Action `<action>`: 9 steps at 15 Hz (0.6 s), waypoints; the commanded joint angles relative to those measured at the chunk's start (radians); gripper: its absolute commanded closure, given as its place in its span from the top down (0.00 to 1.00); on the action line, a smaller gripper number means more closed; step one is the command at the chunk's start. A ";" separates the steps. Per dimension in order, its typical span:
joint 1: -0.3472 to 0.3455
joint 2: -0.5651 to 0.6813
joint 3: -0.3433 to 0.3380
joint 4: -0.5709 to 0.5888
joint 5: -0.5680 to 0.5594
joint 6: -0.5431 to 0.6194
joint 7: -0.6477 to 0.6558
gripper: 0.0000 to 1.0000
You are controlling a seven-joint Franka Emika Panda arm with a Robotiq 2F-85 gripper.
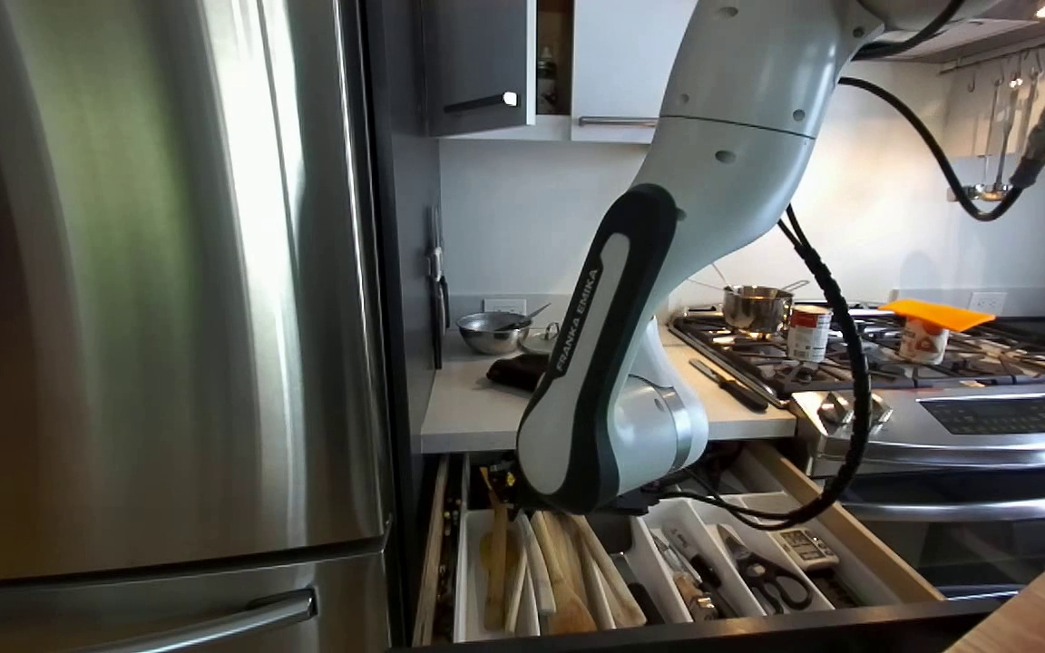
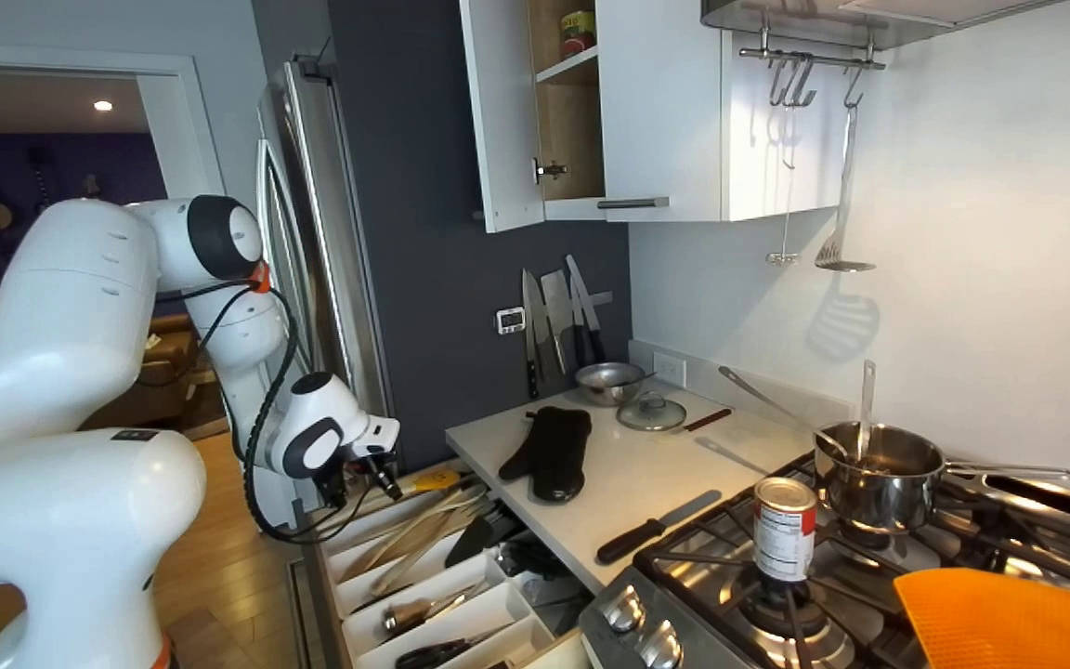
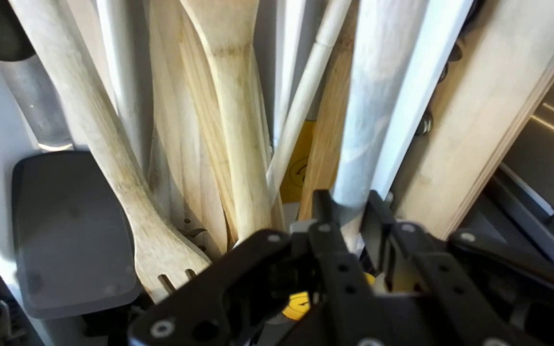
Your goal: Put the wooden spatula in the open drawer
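1. In an exterior view, the fridge (image 1: 169, 290) stands left of the open drawer (image 1: 885, 571), the stove (image 1: 967, 453) right of it.
2. The table (image 1: 473, 414) lies behind and above the open drawer.
3. Within the open drawer, the utensils (image 1: 563, 580) lie left of the scissors (image 1: 763, 571).
4. In an exterior view, the mitt (image 2: 558, 455) lies on the table before the bowl (image 2: 605, 383), the lid (image 2: 651, 412) just beside the bowl.
5. A can (image 2: 784, 539) stands before the pot (image 2: 879, 502) on the stove.
6. In the wrist view, the spatula (image 3: 383, 53) lies between the jaws.
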 commanded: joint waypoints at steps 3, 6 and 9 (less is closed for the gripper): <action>0.303 0.125 -0.238 0.115 0.157 -0.112 0.092 0.05; 0.297 0.105 -0.228 0.099 0.128 -0.114 0.086 0.19; 0.321 0.123 -0.249 0.116 0.134 -0.122 0.093 0.19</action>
